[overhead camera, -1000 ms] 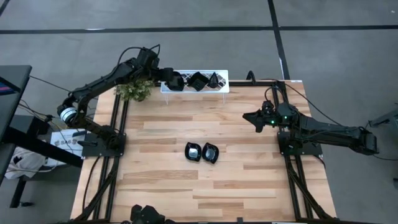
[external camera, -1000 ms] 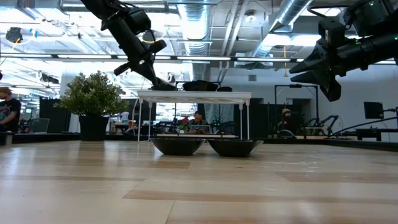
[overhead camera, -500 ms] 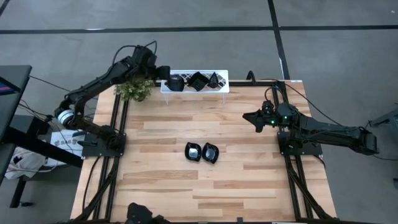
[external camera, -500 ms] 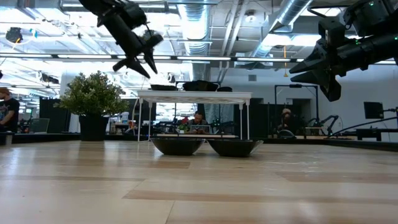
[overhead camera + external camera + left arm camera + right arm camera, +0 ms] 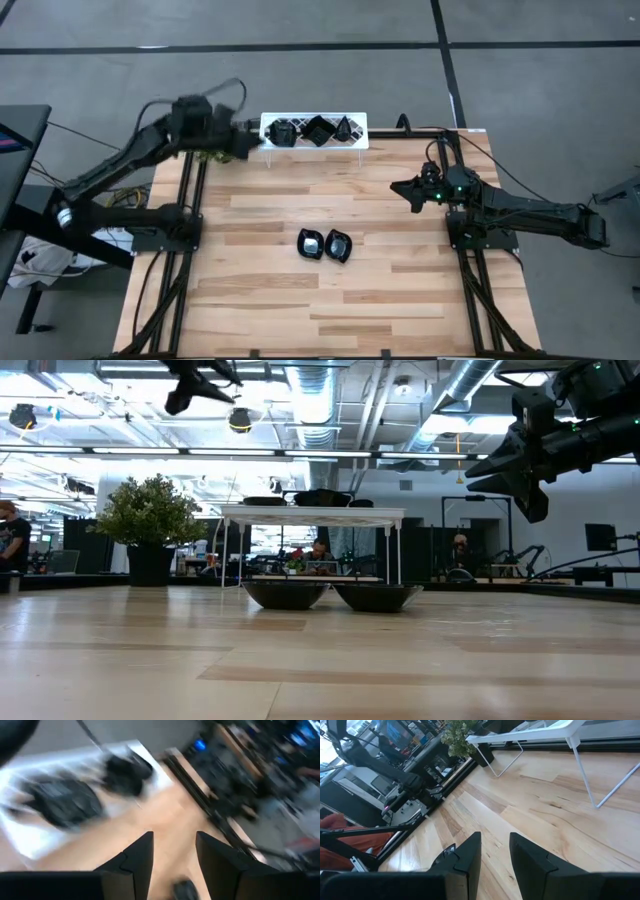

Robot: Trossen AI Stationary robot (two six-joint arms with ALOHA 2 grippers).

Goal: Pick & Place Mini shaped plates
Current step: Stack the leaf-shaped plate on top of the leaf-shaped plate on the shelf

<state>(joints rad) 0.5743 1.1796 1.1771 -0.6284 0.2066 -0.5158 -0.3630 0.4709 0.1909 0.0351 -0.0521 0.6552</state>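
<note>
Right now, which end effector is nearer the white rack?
Left. The left end effector hangs just off the white rack's left end; the right end effector waits further off, by the table's right edge.

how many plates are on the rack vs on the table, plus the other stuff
plates on the rack: 3
plates on the table: 2
rack: 1
plant: 1
total: 7

Glossy black mini shaped plates [image 5: 324, 244], white lattice-patterned rack [image 5: 356, 125], green plant [image 5: 150, 510], pale striped wooden table [image 5: 400, 290]
</note>
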